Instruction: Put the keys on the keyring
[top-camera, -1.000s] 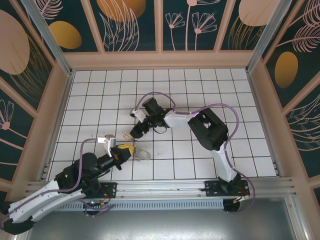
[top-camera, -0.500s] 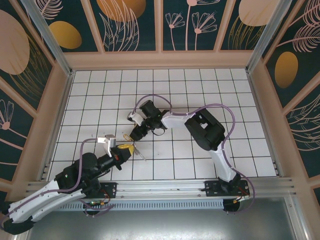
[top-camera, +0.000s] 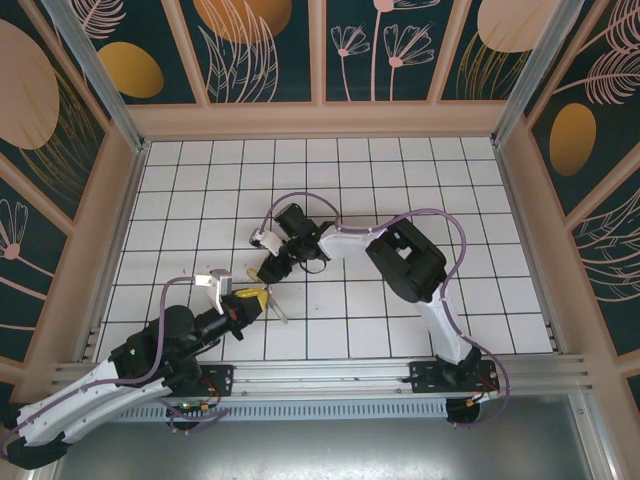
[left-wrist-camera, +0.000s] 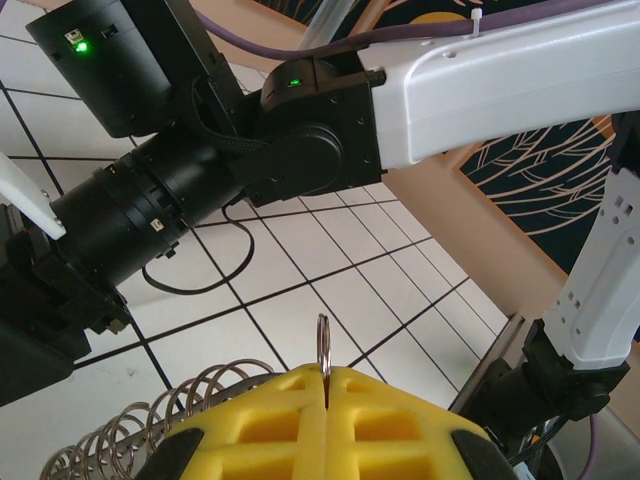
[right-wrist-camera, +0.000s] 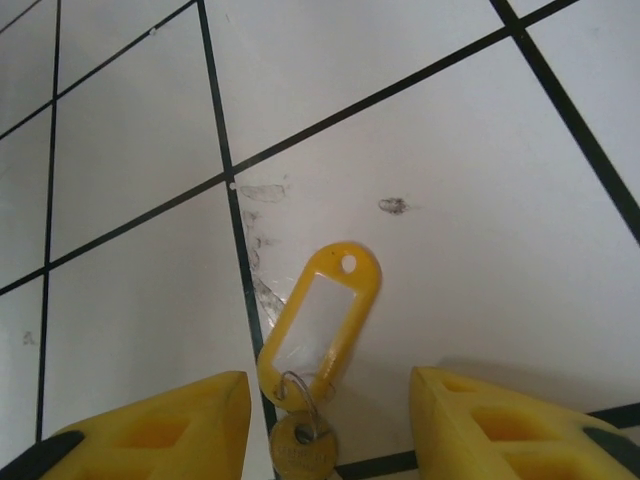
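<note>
The brass key (right-wrist-camera: 303, 452) now sits right between the two yellow fingers of the right gripper (right-wrist-camera: 328, 402). It's lying flat on the white tiled table (right-wrist-camera: 450, 150), hooked by a little ring to a yellow tag (right-wrist-camera: 322, 312). Over the last second the gripper has slid over and dropped onto it, and its fingers have pulled in a fair bit. They're still apart with a gap on both sides, so nothing's pinched yet.

Left gripper (left-wrist-camera: 325, 380) hasn't budged. Its pads are clamped tight on the keyring (left-wrist-camera: 323, 340), which pokes up edge-on from between them, with a coil spring (left-wrist-camera: 150, 425) just beside it.

From the top view the two grippers are near each other mid-table, right gripper (top-camera: 268, 268) just beyond the left gripper (top-camera: 247, 297).

My read: the ring's ready and waiting, and the right side is about to grab the key. It's thin and flat on the tile, so a slip looks likely.
</note>
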